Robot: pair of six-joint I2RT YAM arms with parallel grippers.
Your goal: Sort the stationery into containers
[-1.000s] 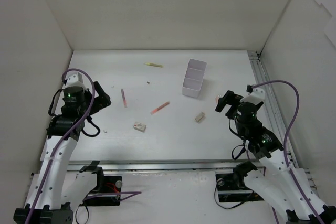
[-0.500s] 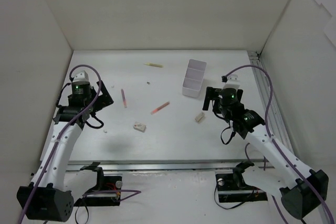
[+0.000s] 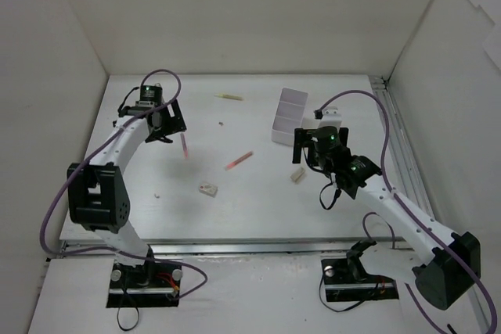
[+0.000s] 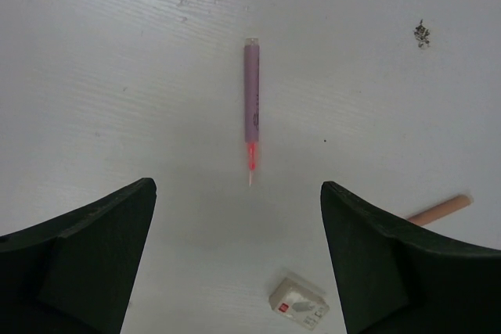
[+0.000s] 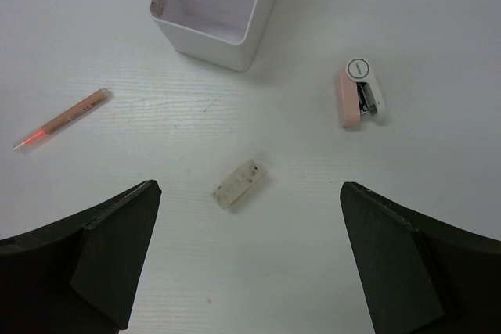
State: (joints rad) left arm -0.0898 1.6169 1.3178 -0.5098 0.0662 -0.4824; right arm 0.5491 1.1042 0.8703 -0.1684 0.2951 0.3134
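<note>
Over on the left side, I have the left gripper [image 4: 235, 271] spread wide with nothing in it, hovering above the table [image 4: 94, 76]. The purple pen [image 4: 251, 107] lies ahead of it, roughly centred between the two fingers, long axis pointing straight away, red tip nearest the claw. Alignment looks right to me: the jaws would close across the pen's width, so I'd judge no wrist roll is needed. I'd push forward until the fingers straddle mid-barrel, then drop until the tips nearly touch down before closing. Grabbing near the tip would likely let it pivot. The right gripper [image 5: 246, 263] is likewise wide open and empty. The beige eraser [image 5: 236, 185] sits just ahead of it, between the finger lines, lying on a diagonal. I'd roll the wrist a little so the pads meet its long sides, otherwise it may twist out on closing. The white box [image 5: 205, 43] stands beyond the eraser, slightly left and apart from it, open upward, nearest compartment apparently empty, so a short carry. In the right wrist view the orange pen [image 5: 63, 119] is off to the left of the box and the pink piece [image 5: 361, 93] to its right, neither in the way. The yellow-green pen [image 3: 229, 97] lies far back, well apart from both claws.
</note>
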